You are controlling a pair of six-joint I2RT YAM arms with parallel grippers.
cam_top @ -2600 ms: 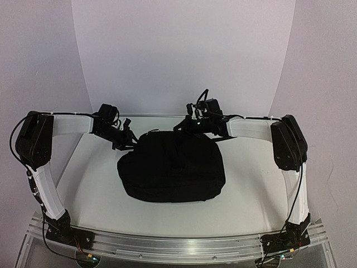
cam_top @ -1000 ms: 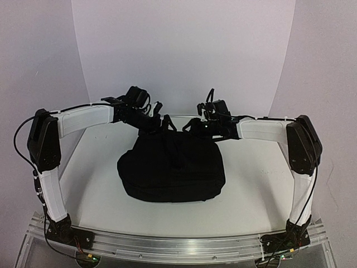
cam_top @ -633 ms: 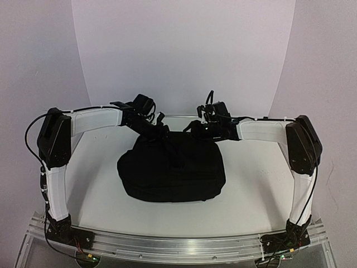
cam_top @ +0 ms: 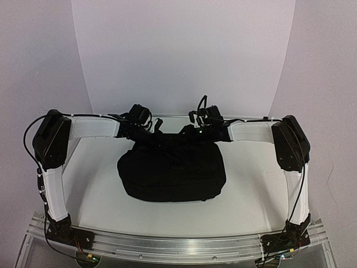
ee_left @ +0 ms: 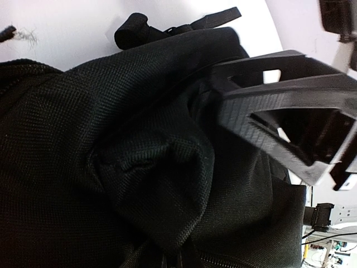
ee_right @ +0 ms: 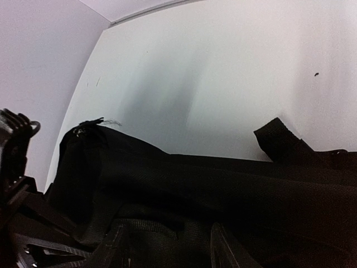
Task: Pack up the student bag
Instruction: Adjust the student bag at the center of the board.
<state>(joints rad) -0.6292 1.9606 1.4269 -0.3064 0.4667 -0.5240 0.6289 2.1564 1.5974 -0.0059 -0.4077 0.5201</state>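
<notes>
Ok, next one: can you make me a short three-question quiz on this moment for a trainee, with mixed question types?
1. True or false: the student bag lies on the table, and the left pincer and the right pincer are both at its far edge.
2. Multiple choice: in the right wrist view, what sticks out over the white surface on the right? A) a black strap end B) a red pencil C) an open book
3. Short answer: in the left wrist view, what fills the picture beside the pincer's finger?

Key: 1 true. 2 A. 3 bunched black fabric of the bag.
</notes>
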